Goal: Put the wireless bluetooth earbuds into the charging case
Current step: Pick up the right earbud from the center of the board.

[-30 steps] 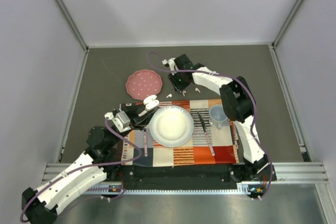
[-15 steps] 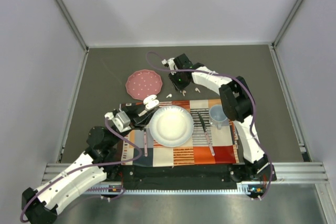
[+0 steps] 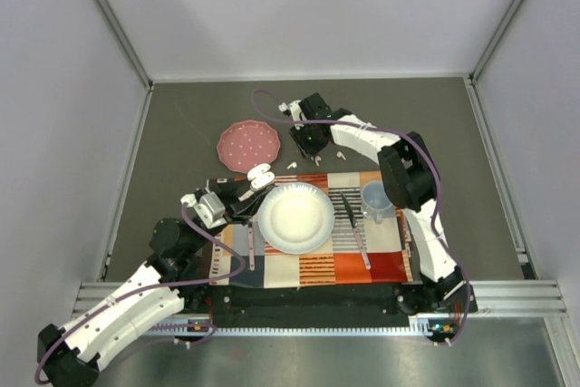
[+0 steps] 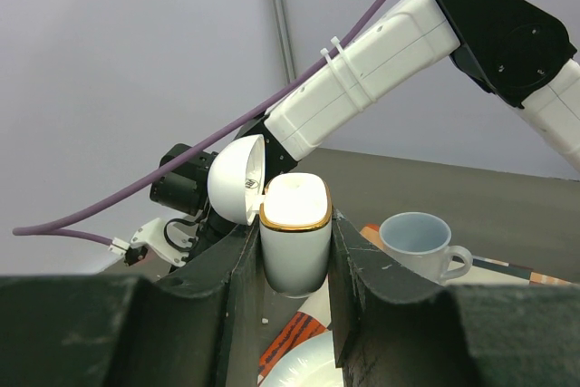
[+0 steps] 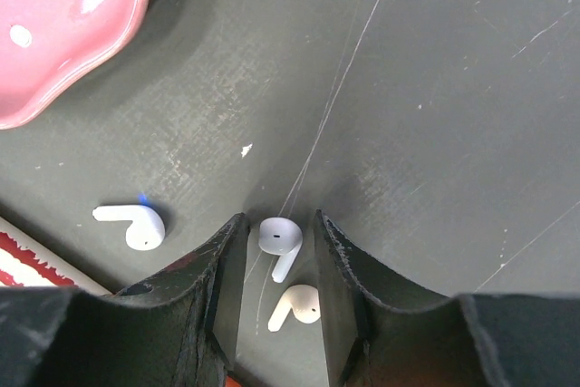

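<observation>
The counter (image 3: 181,124) is carrying a patchwork placemat (image 3: 362,265), which is lying along the middle of the near edge. A white plate (image 3: 294,217) is resting on the left half of the placemat. A pink plate (image 3: 247,145) is sitting on the bare counter beyond the placemat's far left corner. A pale cup (image 3: 376,197) is standing upright on the right part of the placemat.

The left gripper (image 4: 294,228) is clenching the white charging case (image 4: 295,233) between both fingers, above the far left edge of the white plate. The case is standing upright with its hinged lid swung open to the left and its gold-rimmed opening facing up.

The right gripper (image 5: 278,219) is reaching to the centre of the counter, just past the placemat's far edge, with its fingers spread apart and pointing down at the surface. The earbuds (image 3: 292,164) are lying loose on the counter there, none of them in the case. One white earbud (image 5: 279,242) is lying between the spread fingers; contact with either finger cannot be confirmed. A second earbud (image 5: 294,307) is lying just beside it, also between the fingers. A third earbud (image 5: 134,224) is lying outside the fingers, toward the pink plate (image 5: 54,24).
</observation>
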You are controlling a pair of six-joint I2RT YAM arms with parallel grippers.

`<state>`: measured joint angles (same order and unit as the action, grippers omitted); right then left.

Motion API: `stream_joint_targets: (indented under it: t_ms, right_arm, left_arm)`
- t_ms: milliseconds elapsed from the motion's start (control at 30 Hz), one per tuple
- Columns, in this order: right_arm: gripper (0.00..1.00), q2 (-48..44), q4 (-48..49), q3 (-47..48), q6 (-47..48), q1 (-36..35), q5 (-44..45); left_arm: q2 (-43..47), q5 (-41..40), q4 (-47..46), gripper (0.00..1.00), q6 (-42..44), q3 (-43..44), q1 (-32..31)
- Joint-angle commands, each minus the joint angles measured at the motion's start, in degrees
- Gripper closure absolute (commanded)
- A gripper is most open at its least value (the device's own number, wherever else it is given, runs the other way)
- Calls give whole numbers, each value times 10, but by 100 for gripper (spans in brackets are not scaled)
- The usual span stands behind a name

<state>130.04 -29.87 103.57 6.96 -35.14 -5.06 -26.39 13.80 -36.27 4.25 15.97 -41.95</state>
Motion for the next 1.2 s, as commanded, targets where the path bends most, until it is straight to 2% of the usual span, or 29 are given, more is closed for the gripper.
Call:
stream_joint_targets:
  t_ms: [0,533,633,767,967,1167]
  right_arm:
    - [65,2,-12,12,1,-6,9]
    - [71,-2,-13,3,-7,-7,8]
    - [76,-6,-12,3,-12,-7,5]
    - [77,-15,-10,2,-23,-7,-5]
    - [89,-44,10,-7,-53,-6,-19]
    - [95,-124,67,-61,-93,-7,-9]
  left_arm:
    - [-1,-7,-19,100,2,14,3]
    - [-2,-8,-15,100,1,16,4]
    - [-2,-8,-13,100,2,17,5]
    - [-4,-9,-13,100,2,18,5]
    - [-12,-9,-17,100,1,19,6]
    - [-9,-13,-17,100,-4,16,6]
